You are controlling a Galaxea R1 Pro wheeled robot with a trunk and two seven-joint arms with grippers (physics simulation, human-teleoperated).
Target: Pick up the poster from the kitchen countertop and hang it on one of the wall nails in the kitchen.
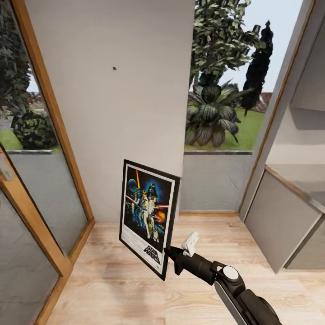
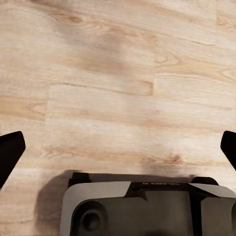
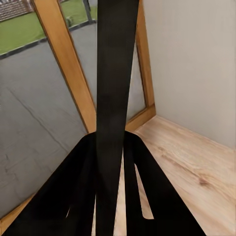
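Note:
My right gripper (image 1: 170, 253) is shut on the lower right edge of the poster (image 1: 148, 215), a black-framed Star Wars print held upright above the wooden floor, facing me. In the right wrist view the poster's black edge (image 3: 114, 98) runs straight up between the dark fingers (image 3: 64, 191). A small dark wall nail (image 1: 114, 68) sits high on the pale wall, well above and slightly left of the poster. In the left wrist view the left gripper (image 2: 118, 147) hangs open over floorboards, its black fingertips (image 2: 10, 152) at both picture sides. The kitchen countertop is in view at the right.
A pale wall panel (image 1: 113, 117) stands ahead between two wood-framed glass panes (image 1: 45, 189) with garden plants (image 1: 212, 113) behind. A grey cabinet (image 1: 280, 216) juts in at the right. The robot's grey base (image 2: 147, 209) shows below the left gripper. Light wooden floor (image 1: 135, 280) lies in front.

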